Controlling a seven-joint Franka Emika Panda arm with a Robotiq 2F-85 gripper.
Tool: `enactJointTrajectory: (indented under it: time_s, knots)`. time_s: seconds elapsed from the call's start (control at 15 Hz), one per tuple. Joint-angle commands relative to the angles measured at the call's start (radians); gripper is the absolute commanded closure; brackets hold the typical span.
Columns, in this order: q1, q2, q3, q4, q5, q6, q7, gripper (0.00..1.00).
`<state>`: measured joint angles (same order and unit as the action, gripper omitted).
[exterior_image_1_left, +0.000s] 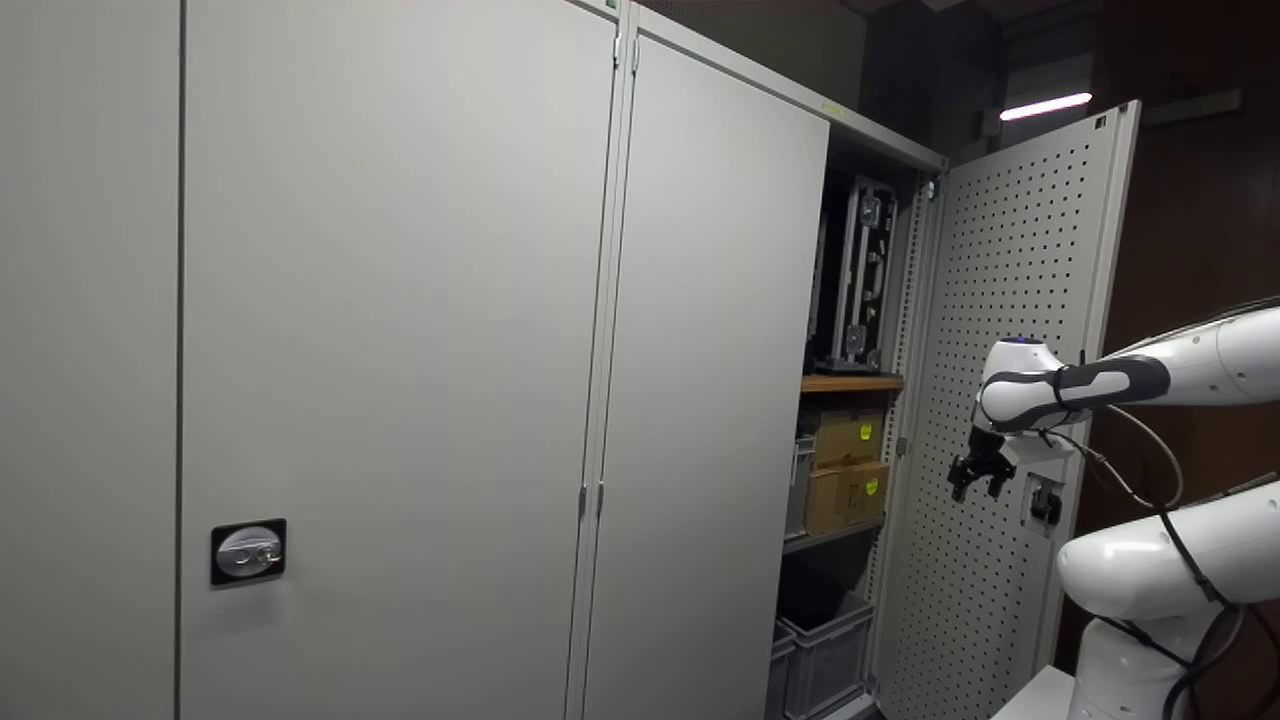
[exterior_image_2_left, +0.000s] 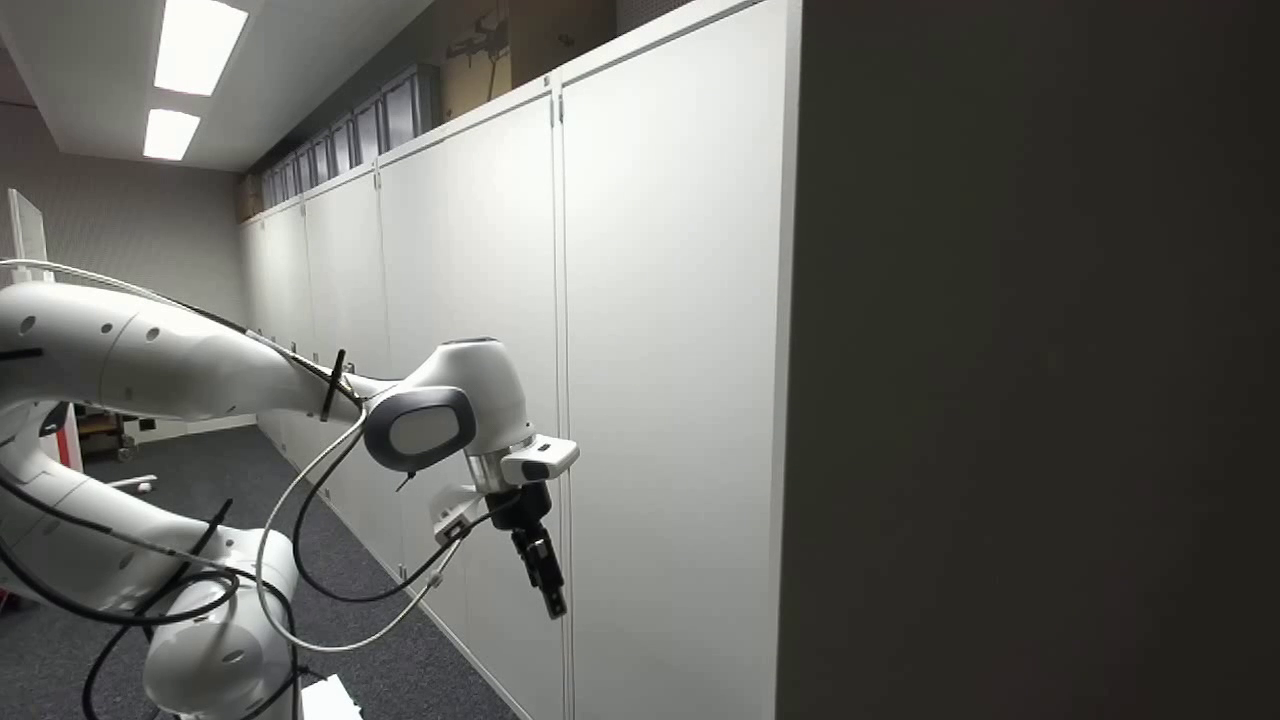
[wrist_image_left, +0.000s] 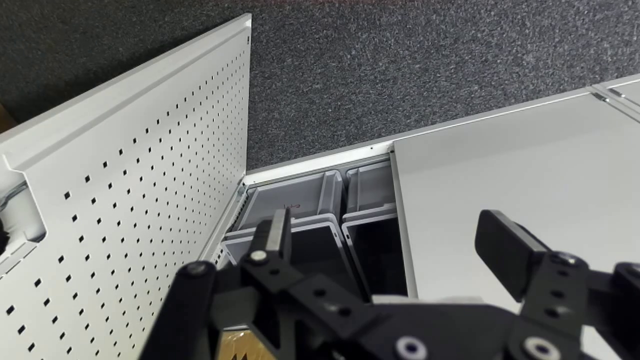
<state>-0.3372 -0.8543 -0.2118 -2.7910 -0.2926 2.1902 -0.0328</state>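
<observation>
My forearm (exterior_image_1_left: 1200, 365) slopes slightly down to the bent wrist (exterior_image_1_left: 1022, 402); below that my pincer (exterior_image_1_left: 977, 488) points downward, a little tilted, fingers (wrist_image_left: 502, 255) spread wide with nothing between them. Nearest it, the perforated door (exterior_image_1_left: 1005, 275) stands swung open at the side edge of the cabinet (exterior_image_1_left: 710, 400).

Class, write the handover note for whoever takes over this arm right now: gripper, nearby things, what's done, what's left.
Gripper: open, empty, pointing downward.
Things: the perforated door appears behind the gripper in an exterior view; the neighbouring door is shut. Inside, cardboard boxes sit higher than the grey bins at the bottom.
Done: the perforated door already stands open, exposing some contents.
Left: no grip made yet on the perforated door or anything inside.
</observation>
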Motion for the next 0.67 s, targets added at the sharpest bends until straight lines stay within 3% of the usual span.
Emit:
enactJointTrajectory:
  time_s: [0.0, 0.07, 0.6]
  knots:
    - [-0.023, 0.008, -0.004, 0.003, 0.015, 0.035, 0.04, 0.0]
    - [-0.032, 0.01, -0.001, 0.004, 0.025, 0.008, 0.064, 0.0]
    - [-0.118, 0.023, -0.022, 0.004, -0.028, 0.114, 0.089, 0.0]
